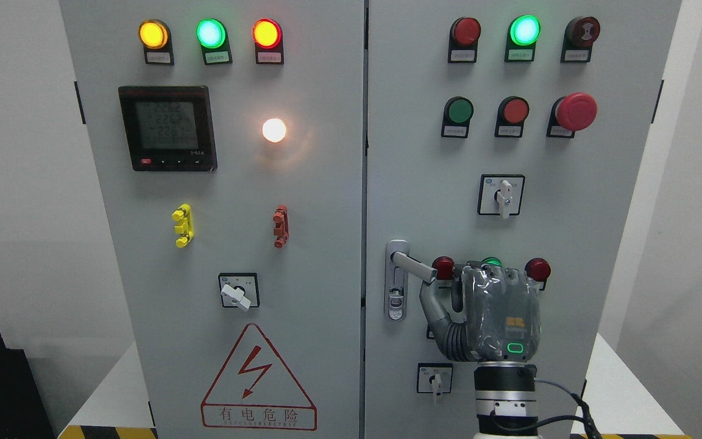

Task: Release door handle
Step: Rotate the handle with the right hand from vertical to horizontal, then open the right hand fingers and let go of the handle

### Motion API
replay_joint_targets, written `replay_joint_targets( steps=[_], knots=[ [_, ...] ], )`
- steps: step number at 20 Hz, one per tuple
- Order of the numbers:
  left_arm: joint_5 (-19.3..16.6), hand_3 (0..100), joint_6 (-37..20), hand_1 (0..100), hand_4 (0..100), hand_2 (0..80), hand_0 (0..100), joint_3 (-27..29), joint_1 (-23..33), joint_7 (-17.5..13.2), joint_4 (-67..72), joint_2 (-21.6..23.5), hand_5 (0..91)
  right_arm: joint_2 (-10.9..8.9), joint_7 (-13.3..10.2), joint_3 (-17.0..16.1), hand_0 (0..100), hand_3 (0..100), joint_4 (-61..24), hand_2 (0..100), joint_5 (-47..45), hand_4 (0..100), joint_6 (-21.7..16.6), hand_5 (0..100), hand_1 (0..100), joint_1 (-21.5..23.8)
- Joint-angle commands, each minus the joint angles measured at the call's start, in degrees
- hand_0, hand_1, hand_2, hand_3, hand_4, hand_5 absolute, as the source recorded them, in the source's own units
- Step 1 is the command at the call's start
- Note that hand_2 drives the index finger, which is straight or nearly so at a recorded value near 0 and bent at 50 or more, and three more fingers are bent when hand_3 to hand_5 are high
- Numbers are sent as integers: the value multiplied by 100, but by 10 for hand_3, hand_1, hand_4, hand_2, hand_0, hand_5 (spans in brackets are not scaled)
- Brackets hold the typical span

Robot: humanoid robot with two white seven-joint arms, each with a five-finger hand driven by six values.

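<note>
Door handle point(412, 264): silver lever on the right-hand cabinet door point(570, 231), near its left edge at lower-middle height; the lever juts out to the right and slightly downward from a long silver backplate with a keyhole below it.
Right hand point(497, 311): enters from the bottom edge right of the middle, back of the hand toward the camera, wrapped in clear film, a green light lit near the wrist.
Hand state: fingers curled into a fist, closed on nothing; the thumb point(433, 305) angles up to the left, its tip just below the free end of the lever. Whether it touches the lever cannot be told.
Hand position: just right of the lever, in front of a row of small lamps (red, green, red) that it partly covers.
Left arm: out of view.
Left door point(229, 244): yellow, green and red lamps lit along the top, a dark meter display below them, one glowing white lamp, a yellow clip and a red clip, a rotary switch, a red-outlined lightning warning triangle at the bottom.
Right door, upper part: more lamps, push buttons, a red mushroom button point(576, 111), a rotary switch.
</note>
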Motion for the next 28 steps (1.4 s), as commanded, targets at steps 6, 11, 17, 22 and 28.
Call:
replay_joint_targets(
  steps=[6,11,17,22,28],
  knots=[
    [-8,0,-2,389,0,0,120,-70,0,-2,-88,0,0,17,3,-22,575,1000,17,1000,-12,1000,-9,977,409,-18],
    [1,0,-2,389,0,0,120,-70,0,-2,-88,0,0,17,12,-22,582,1000,35,1000,-12,1000,-9,977,401,-9],
    [1,0,-2,389,0,0,120,-70,0,-2,-88,0,0,17,-6,-13,593,1000,26,1000,-38,1000,-44,977,401,87],
    [1,0,-2,389,0,0,120,-70,0,-2,-88,0,0,17,-32,-4,598,1000,8,1000,-38,1000,-53,975,408,166],
    [-8,0,-2,389,0,0,120,-70,0,-2,-88,0,0,34,-322,22,609,1000,-97,1000,-47,1000,-236,975,404,368]
  ],
)
